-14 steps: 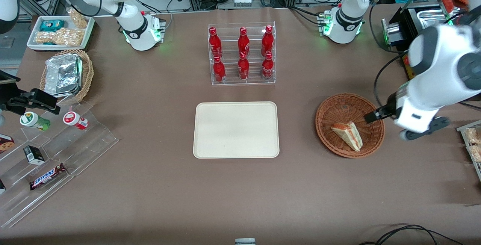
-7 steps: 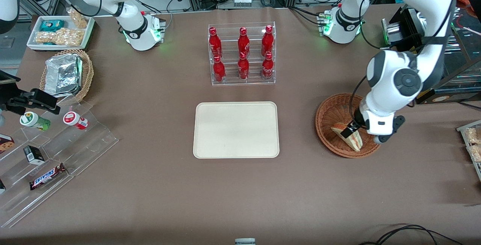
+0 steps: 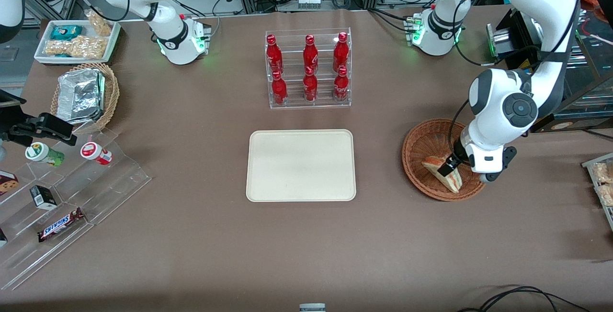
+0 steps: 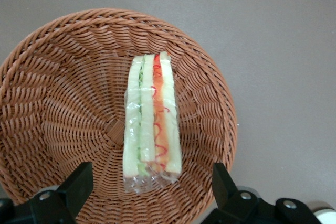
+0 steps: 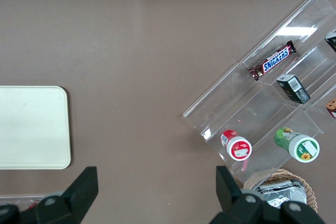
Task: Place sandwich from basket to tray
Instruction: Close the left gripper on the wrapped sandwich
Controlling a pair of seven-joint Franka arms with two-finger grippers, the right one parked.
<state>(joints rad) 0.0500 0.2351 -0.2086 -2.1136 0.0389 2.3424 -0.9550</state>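
Observation:
The sandwich [image 3: 439, 171] [image 4: 151, 121], a wrapped white-bread wedge with orange-red and green filling, lies in the round reddish-brown wicker basket [image 3: 424, 149] [image 4: 58, 103]. My left gripper [image 3: 452, 166] [image 4: 152, 187] hangs just above the sandwich, over the basket. It is open, one finger on each side of the wedge's wrapped end, with clear gaps to the bread. The large cream tray [image 3: 300, 165] lies flat beside the basket, toward the middle of the table, with nothing on it.
A clear rack of red bottles [image 3: 309, 69] stands farther from the front camera than the tray. Toward the parked arm's end are a clear stepped display with snacks [image 3: 62, 192], a tan basket with foil packets [image 3: 85, 94] and a white snack tray [image 3: 76, 40].
The left arm came down over the basket; the gripper now hangs just above the sandwich. The sandwich has not moved.

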